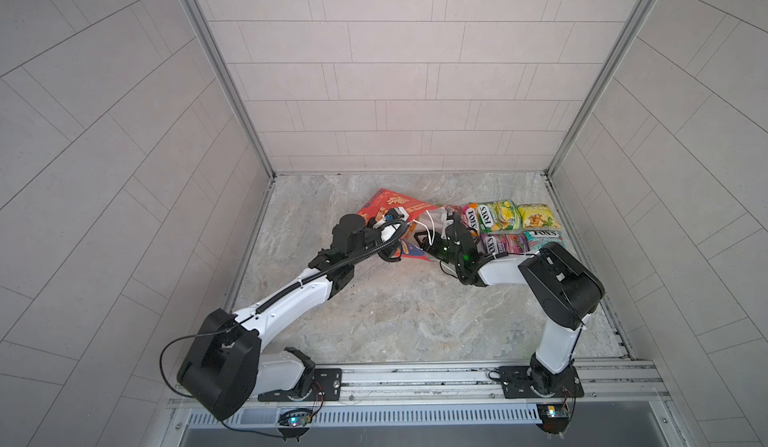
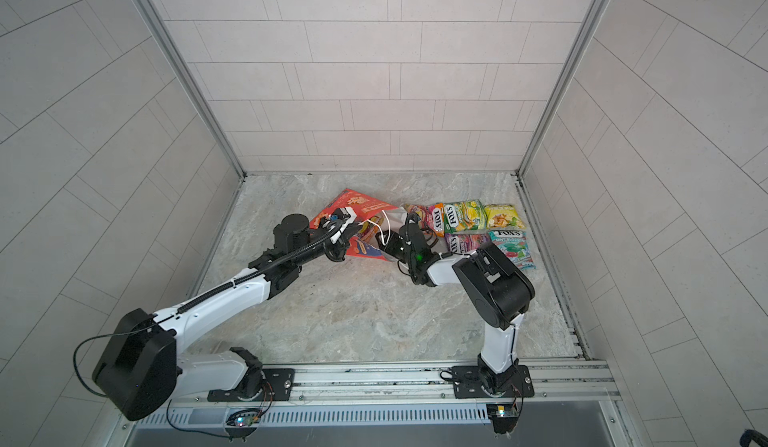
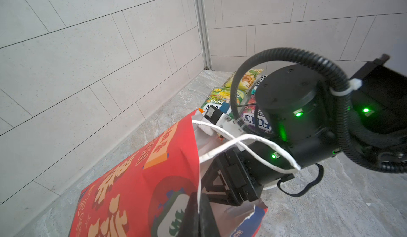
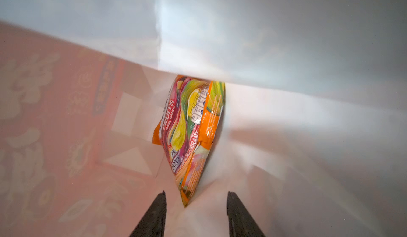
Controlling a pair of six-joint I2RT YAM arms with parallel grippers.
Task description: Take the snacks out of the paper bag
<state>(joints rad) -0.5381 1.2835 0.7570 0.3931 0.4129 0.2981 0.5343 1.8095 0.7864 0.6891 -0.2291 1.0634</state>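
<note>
The red paper bag (image 1: 386,206) (image 2: 357,204) lies on its side on the marble table, mouth toward the right. My left gripper (image 3: 199,213) is shut on the bag's upper rim (image 3: 193,158), holding the mouth up. The right gripper (image 4: 196,193) is open inside the white interior (image 4: 286,136). Just ahead of its fingertips an orange fruit-candy snack (image 4: 191,132) lies untouched; its near corner points between them. Several snacks lie outside, right of the bag: green (image 1: 498,215), yellow (image 1: 536,216), purple (image 1: 505,243), teal (image 1: 542,237). In both top views the bag hides the right fingertips.
White cord handles (image 3: 242,141) drape over the right arm's wrist (image 3: 293,106). The bag's lower rim is torn at one corner (image 3: 253,216). Tiled walls close the table at the back and both sides. A metal rail (image 1: 415,376) with the arm bases runs along the front.
</note>
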